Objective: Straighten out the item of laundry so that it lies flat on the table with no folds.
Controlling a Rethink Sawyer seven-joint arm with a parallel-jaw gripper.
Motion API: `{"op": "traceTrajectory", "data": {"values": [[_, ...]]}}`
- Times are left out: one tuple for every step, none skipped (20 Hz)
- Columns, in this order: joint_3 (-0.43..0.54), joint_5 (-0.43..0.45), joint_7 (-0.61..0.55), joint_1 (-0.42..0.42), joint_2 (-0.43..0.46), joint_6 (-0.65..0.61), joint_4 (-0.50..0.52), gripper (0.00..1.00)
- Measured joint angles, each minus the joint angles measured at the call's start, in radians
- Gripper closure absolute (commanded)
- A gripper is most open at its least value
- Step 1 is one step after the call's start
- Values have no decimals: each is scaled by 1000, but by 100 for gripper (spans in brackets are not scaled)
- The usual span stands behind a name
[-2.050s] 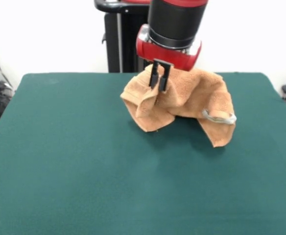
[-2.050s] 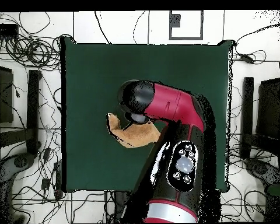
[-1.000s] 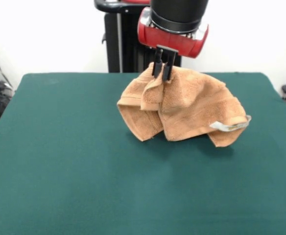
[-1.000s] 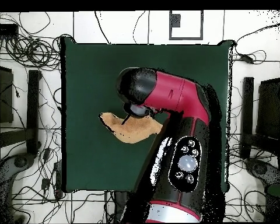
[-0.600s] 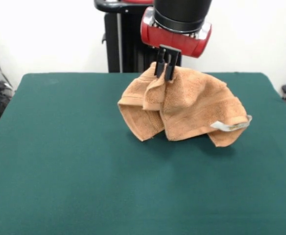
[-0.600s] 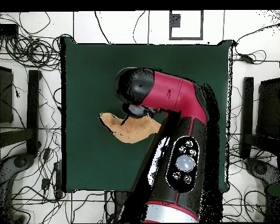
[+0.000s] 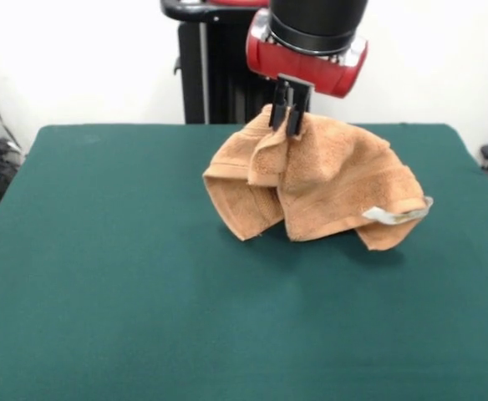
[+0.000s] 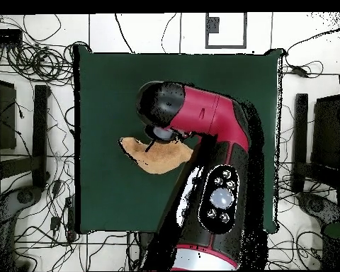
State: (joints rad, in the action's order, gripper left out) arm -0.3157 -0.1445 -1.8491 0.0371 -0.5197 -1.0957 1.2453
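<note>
The item of laundry [image 7: 327, 188], an orange-tan towel with a small white tag at its right tip, hangs bunched in folds from its top. My gripper [image 7: 291, 125] is shut on the towel's upper fold, and the cloth's lower lobes droop toward the green table [image 7: 127, 276]. Whether they rest on it I cannot tell. In the overhead view the towel [image 8: 155, 157] shows as a tan patch left of the arm, whose head hides the gripper and part of the cloth.
The red and black arm [image 8: 208, 134] reaches over the table's middle in the overhead view. Cables [image 8: 31, 64] lie on the floor around the table. A black stand [image 7: 206, 67] rises behind the far edge.
The gripper has risen and drifted slightly right with the towel over the last two seconds. The cloth has lifted and spread wider, its tagged tip swinging out to the right.
</note>
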Motion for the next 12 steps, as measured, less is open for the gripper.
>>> {"op": "traceTrajectory", "data": {"values": [[-1, 0, -7, 1, 0, -8, -3, 100], [-2, 0, -13, 2, 0, -18, -8, 100], [-3, 0, -20, 2, 1, -27, -13, 100], [-4, 0, -26, 3, 1, -37, -18, 100], [-5, 0, -28, 3, 1, -42, -20, 100], [-7, 0, -37, 3, 2, -70, -35, 100], [-9, 1, -39, 3, 2, -80, -40, 100], [-10, 0, -41, 3, 2, -89, -46, 100], [-11, 0, -44, 3, 2, -102, -53, 100], [-13, 0, -46, 3, 3, -115, -60, 100], [-14, 0, -48, 3, 3, -121, -64, 100], [-17, 1, -54, 3, 3, -146, -81, 100]]}}
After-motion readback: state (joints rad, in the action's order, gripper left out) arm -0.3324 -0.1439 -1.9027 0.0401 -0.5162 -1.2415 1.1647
